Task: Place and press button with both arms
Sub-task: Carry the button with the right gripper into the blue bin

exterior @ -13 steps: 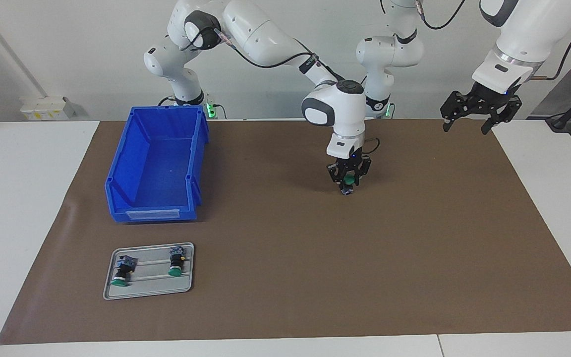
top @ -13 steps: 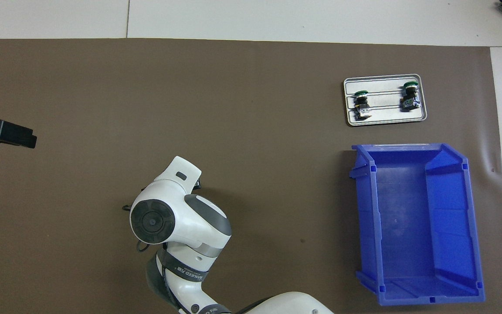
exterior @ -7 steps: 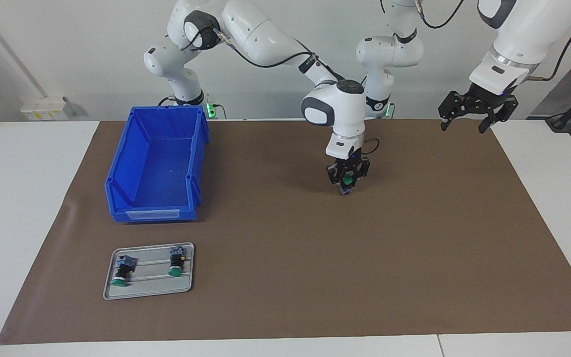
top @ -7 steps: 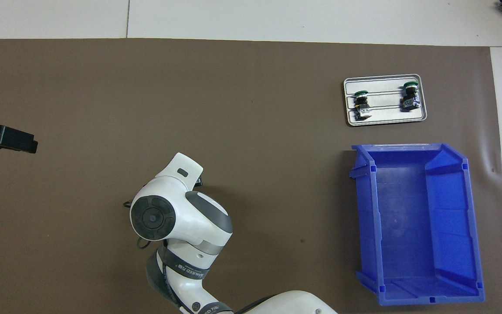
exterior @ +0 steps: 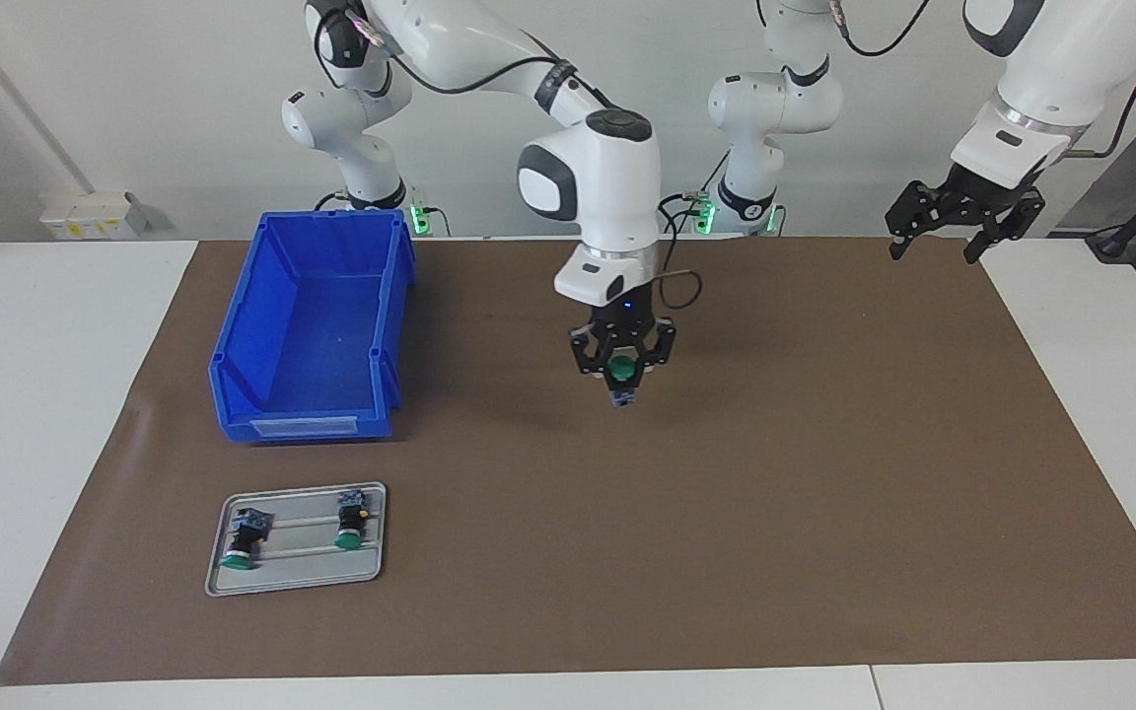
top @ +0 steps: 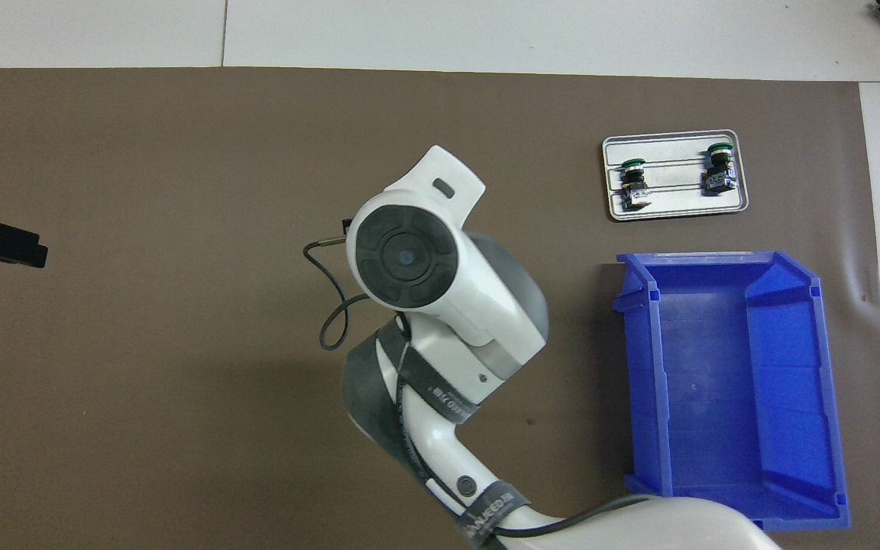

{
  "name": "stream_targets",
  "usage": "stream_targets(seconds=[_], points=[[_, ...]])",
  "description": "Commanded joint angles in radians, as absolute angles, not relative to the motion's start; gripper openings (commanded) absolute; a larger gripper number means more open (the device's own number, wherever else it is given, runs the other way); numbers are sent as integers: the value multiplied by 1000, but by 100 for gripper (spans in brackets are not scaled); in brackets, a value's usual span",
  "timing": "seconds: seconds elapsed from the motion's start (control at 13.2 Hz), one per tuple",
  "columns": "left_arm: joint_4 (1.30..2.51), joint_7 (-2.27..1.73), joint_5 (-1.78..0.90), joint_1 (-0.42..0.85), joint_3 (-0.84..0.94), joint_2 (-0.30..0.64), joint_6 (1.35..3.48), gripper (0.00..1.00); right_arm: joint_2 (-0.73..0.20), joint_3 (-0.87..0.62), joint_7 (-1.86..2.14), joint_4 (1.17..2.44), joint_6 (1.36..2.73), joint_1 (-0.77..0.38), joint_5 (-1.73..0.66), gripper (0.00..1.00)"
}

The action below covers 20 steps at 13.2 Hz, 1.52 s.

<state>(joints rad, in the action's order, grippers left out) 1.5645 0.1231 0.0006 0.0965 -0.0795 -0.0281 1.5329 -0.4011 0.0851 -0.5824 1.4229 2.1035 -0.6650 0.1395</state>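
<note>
At the bottom of the overhead view the right arm [top: 440, 382] rises from the lower edge, its white wrist covering the middle of the brown mat [top: 180, 420], so its pincer is hidden there. In the lower right of that frame sits the blue bin [top: 829, 397], empty and open at the top. Above it, in the upper right, lies the grey tray [top: 673, 211] with two spare green-capped buttons [top: 633, 182] lying on their sides, one at each end. At the left edge, about mid-height, only the black tip of the left pincer [top: 1, 243] shows.

In the facing view the right pincer [exterior: 623, 380] hangs just right of centre over bare mat, pointing down. Its fingertips are closed on the button [exterior: 621, 373], green cap toward the camera and grey-blue base at the bottom, lifted clear of the mat with its shadow below. The bin stands at centre left and the tray in the lower left, both well apart from the held button.

In the upper right of the facing view the left pincer [exterior: 964, 219] hovers over the mat's corner near the robots, jaws spread wide and holding nothing. The white table [exterior: 45, 414] frames the mat on every side but the robots'.
</note>
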Motion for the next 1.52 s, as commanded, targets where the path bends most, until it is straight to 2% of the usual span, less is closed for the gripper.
stream_targets(seconds=[0.0, 0.23, 0.46, 0.61, 0.83, 1.21, 1.44], points=[[1598, 121, 18, 91, -75, -57, 1539, 100, -244, 63, -447, 1589, 2098, -518, 140, 0], [1598, 121, 18, 92, -75, -58, 1537, 100, -82, 63, -168, 1762, 2094, -327, 68, 0], [1598, 121, 18, 91, -75, -58, 1537, 100, 26, 63, 1, 1911, 2068, -192, 48, 0], [1598, 121, 18, 92, -75, -58, 1537, 100, 79, 63, 60, 2040, 2136, -125, 43, 0], [1598, 121, 18, 91, -75, -57, 1537, 100, 185, 64, 64, 2305, 2316, -89, 43, 0], [1598, 121, 18, 91, -75, -58, 1537, 100, 167, 66, 64, 2499, 2560, -52, 43, 0], [1598, 121, 18, 91, -75, -58, 1537, 100, 126, 66, 55, 2513, 2606, -43, 43, 0]])
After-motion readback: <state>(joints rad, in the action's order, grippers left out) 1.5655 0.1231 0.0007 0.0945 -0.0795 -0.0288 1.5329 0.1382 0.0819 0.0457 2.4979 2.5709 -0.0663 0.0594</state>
